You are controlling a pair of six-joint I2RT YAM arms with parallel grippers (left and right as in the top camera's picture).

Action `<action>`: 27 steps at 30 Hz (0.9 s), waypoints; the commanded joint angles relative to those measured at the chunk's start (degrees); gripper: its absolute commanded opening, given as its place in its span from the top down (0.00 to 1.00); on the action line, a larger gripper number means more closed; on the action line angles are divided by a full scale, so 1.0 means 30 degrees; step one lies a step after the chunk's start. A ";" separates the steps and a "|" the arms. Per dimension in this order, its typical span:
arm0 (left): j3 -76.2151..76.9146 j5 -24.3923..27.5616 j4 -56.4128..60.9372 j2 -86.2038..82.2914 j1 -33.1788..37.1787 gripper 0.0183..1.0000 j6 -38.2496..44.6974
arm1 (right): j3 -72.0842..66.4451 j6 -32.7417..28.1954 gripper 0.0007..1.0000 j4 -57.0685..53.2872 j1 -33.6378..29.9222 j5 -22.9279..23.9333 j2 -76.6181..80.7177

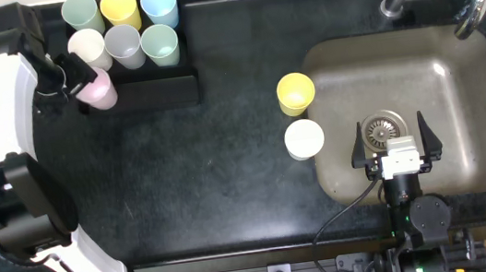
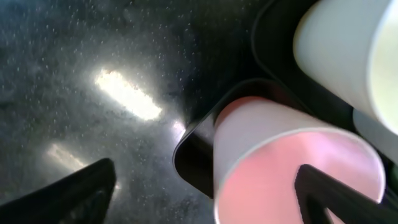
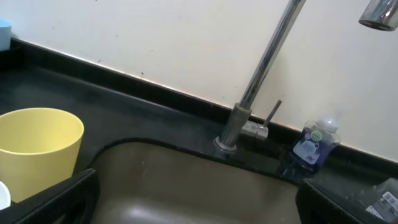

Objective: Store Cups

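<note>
Top view, upper left: left claw wide around pink cup, likely light, slick; pinch rim wall; right claw wide.

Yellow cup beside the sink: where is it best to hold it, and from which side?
Probably pinch the rim of the yellow cup from above, one finger inside, one outside: it stands upright, mouth open. Choose the far rim, away from the white cup close by.

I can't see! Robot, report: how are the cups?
Left fingers open at pink cup in rack. Right fingers open over sink. Yellow cup, white cup on counter.
</note>
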 commanded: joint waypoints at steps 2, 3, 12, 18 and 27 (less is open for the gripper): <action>0.0036 0.0678 -0.0248 -0.2885 -0.0095 0.00 0.0080 | -0.0262 0.0015 0.00 0.0117 0.0117 0.0051 -0.0160; 0.0036 0.1202 -0.0248 -0.3541 -0.0226 0.00 0.0087 | -0.0262 0.0015 0.00 0.0117 0.0117 0.0051 -0.0160; 0.0036 0.0663 0.0801 -0.6222 -0.5595 0.00 0.0576 | -0.0262 0.0015 0.00 0.0117 0.0117 0.0051 -0.0160; 0.0058 -0.0758 0.4473 -0.3614 -1.2713 0.00 0.0437 | -0.0262 0.0015 0.00 0.0117 0.0117 0.0051 -0.0160; 0.0058 -0.0423 0.5632 -0.0648 -1.7019 0.00 -0.1304 | -0.0262 0.0015 0.00 0.0117 0.0117 0.0051 -0.0160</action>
